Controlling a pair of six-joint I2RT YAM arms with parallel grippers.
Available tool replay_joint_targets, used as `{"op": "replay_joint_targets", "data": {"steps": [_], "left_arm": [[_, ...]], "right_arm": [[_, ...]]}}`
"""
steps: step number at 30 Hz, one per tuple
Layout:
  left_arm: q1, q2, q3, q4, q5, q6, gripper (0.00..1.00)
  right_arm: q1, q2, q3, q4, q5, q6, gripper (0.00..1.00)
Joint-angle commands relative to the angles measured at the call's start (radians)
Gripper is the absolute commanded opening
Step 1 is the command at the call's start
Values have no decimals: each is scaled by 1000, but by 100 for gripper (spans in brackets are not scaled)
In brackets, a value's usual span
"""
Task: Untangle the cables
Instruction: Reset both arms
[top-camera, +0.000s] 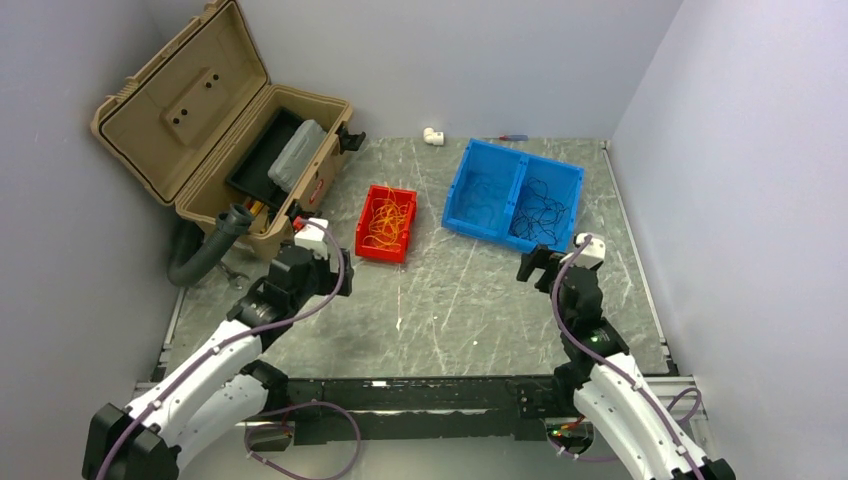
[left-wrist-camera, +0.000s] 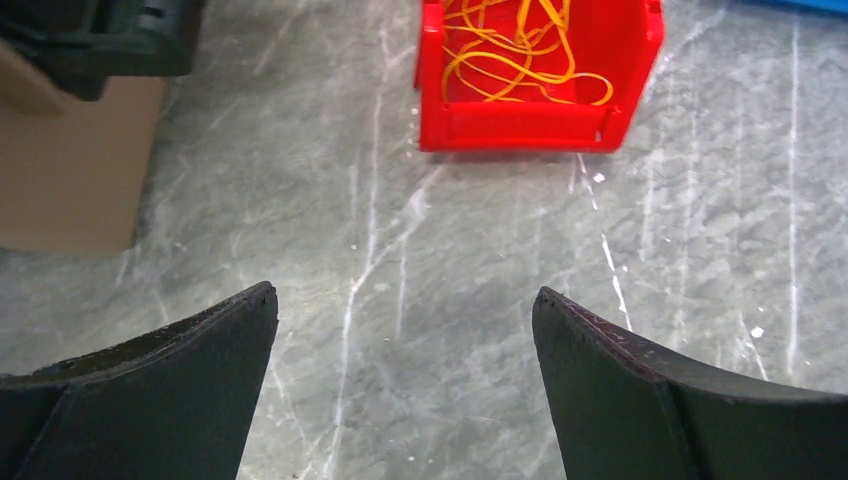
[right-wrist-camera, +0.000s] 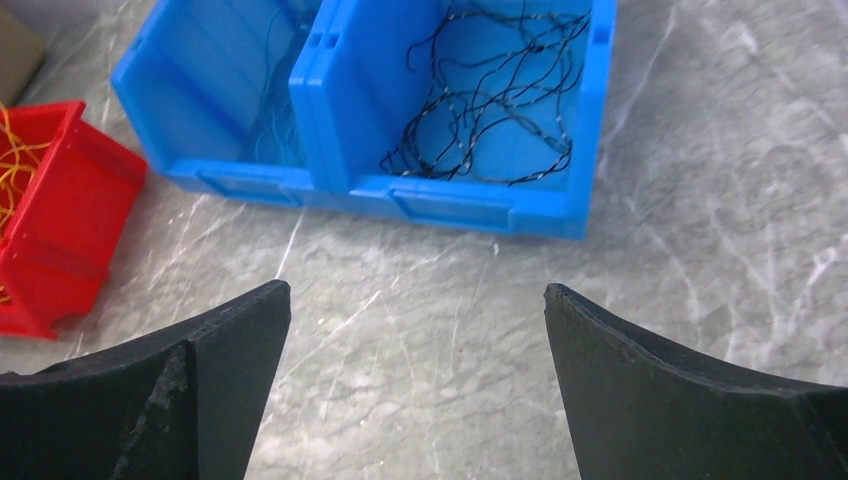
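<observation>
Yellow-orange cables (top-camera: 386, 224) (left-wrist-camera: 515, 50) lie in loose loops inside a small red bin (top-camera: 387, 246) (left-wrist-camera: 530, 125) (right-wrist-camera: 55, 215). Black cables (top-camera: 543, 212) (right-wrist-camera: 490, 110) fill the right half of a blue double bin (top-camera: 455, 190) (right-wrist-camera: 470, 210); thin blue cables (top-camera: 484, 190) (right-wrist-camera: 268, 120) lie in its left half. My left gripper (top-camera: 305, 262) (left-wrist-camera: 405, 300) hovers open over bare table, just short of the red bin. My right gripper (top-camera: 537, 266) (right-wrist-camera: 418, 295) is open too, empty, in front of the blue bin.
An open tan toolbox (top-camera: 215, 130) stands at the back left, its corner (left-wrist-camera: 70, 160) close to my left gripper. A black hose (top-camera: 205, 250) lies beside it. A small white fitting (top-camera: 433, 135) and a screwdriver (top-camera: 512, 137) lie at the back wall.
</observation>
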Motion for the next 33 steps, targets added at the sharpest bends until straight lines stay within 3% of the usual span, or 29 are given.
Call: {"op": "replay_joint_targets", "data": {"steps": [1,9,14,19,22,25,26,30,33], "left_arm": [[0,-78,-41,83,-125,9,100],[-1,-124,-136,140,-362,-1,99],[0,-99,-167,245,-461,96,99],[17,-37,-219,490,-392,320,99],[41,33,-360,882,-426,442,99],[105,146,-492,1268,-326,534,99],[120,179,-492,1299,-326,537,99],[223,265,-372,1139,-227,484,97],[322,287,-373,1205,-123,444,95]], "right_arm": [[0,9,22,109,82,-39,100],[-1,75,-54,275,10,-157,100],[-2,134,-145,583,105,-282,98],[-40,446,-148,856,143,-373,98],[-112,607,-189,1078,104,-323,98],[-156,674,-154,1108,68,-332,97],[-177,700,-149,1127,47,-329,97],[-257,767,-135,1188,-21,-308,94],[-284,878,-156,1336,-37,-297,94]]}}
